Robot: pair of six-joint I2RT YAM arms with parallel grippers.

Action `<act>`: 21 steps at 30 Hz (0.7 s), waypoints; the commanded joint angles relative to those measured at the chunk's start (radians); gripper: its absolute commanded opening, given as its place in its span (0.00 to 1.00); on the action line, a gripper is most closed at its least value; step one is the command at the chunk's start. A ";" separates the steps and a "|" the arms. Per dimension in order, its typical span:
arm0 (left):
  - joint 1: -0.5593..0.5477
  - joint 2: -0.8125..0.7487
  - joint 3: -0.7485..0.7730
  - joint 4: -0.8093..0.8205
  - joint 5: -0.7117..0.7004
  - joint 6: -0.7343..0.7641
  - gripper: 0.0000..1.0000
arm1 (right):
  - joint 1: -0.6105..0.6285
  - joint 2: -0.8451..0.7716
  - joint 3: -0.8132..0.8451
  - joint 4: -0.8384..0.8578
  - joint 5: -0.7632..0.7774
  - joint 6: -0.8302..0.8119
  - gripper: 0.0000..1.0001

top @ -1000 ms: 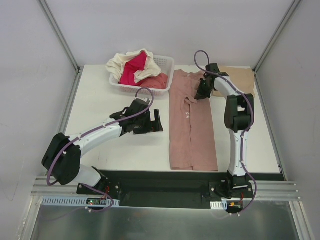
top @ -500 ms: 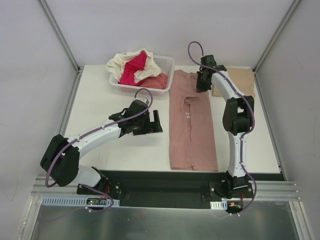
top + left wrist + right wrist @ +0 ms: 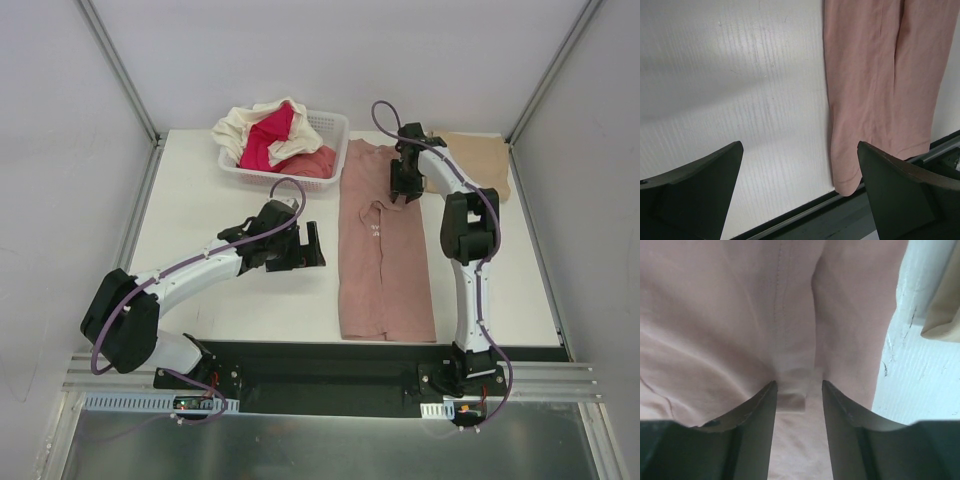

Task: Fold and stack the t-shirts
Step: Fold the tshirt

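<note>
The dusty-pink t-shirt (image 3: 383, 250) lies flat on the desk (image 3: 220, 200) as one long, narrow strip. It sits a little right of the middle, and it runs from close to the far edge down to the near edge, where its hem reaches the black rail. The right tool (image 3: 403, 185) is down on the far part of that shirt. In the wrist view its fingers (image 3: 760, 410) stand slightly apart with a ridge of pink cloth and a seam between them; I cannot tell whether they actually pinch it. The left tool (image 3: 312, 245) hangs over bare desk just beside the shirt's left side, its two fingers spread wide with nothing between them. The tan t-shirt (image 3: 480, 160) lies folded in the far right corner, just beside the pink one. By the far edge, left of the pink shirt, stands a white basket (image 3: 335, 120). It is heaped with a cream t-shirt (image 3: 250, 125), a magenta t-shirt (image 3: 268, 135) and a coral t-shirt (image 3: 312, 162), all crumpled together.
</note>
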 commanded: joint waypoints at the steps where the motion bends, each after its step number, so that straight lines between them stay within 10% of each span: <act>1: -0.008 -0.036 -0.009 0.016 0.037 -0.001 0.99 | -0.004 -0.049 0.049 -0.009 -0.046 0.001 0.49; 10: -0.011 -0.021 -0.002 0.016 0.037 0.002 0.99 | -0.025 -0.164 0.023 0.168 -0.109 0.012 0.99; 21: -0.013 0.065 0.084 0.019 0.074 0.043 0.99 | -0.074 0.002 0.132 0.310 -0.408 0.137 0.97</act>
